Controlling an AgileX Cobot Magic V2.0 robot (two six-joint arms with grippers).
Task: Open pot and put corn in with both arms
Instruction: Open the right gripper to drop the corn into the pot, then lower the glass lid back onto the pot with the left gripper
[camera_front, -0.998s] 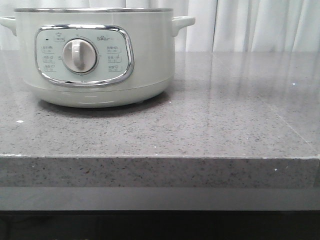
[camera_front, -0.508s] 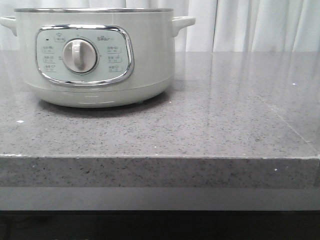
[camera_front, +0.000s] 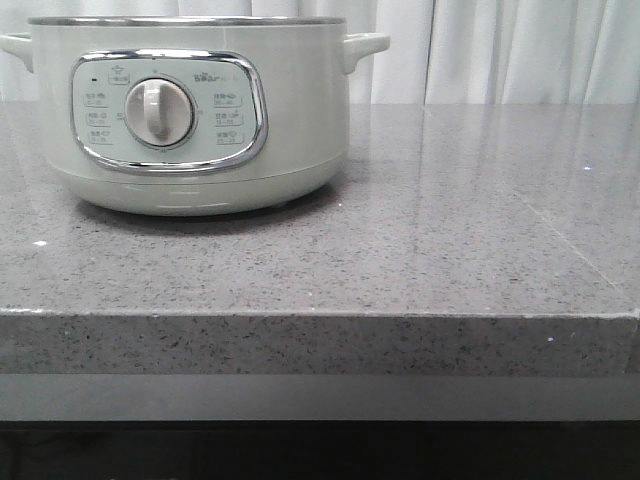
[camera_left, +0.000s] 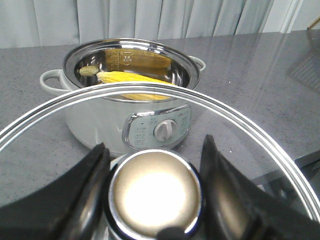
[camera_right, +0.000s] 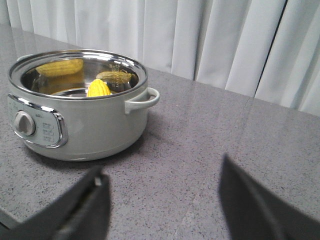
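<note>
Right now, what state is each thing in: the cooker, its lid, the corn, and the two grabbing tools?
pot: open, upright on the counter.
lid: off the pot, held by its knob.
corn: inside the pot.
left tool: shut on the lid's knob.
right tool: open, empty, beside the pot.

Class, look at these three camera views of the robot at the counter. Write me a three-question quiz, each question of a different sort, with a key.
1. True or false: the corn lies inside the pot.
2. Which gripper holds the lid?
A. left gripper
B. right gripper
C. neither
3. Fill in: the right gripper is ____ and holds nothing.

Key:
1. True; the yellow cob shows in the steel bowl.
2. A; its fingers flank the lid's knob.
3. Open.
</note>
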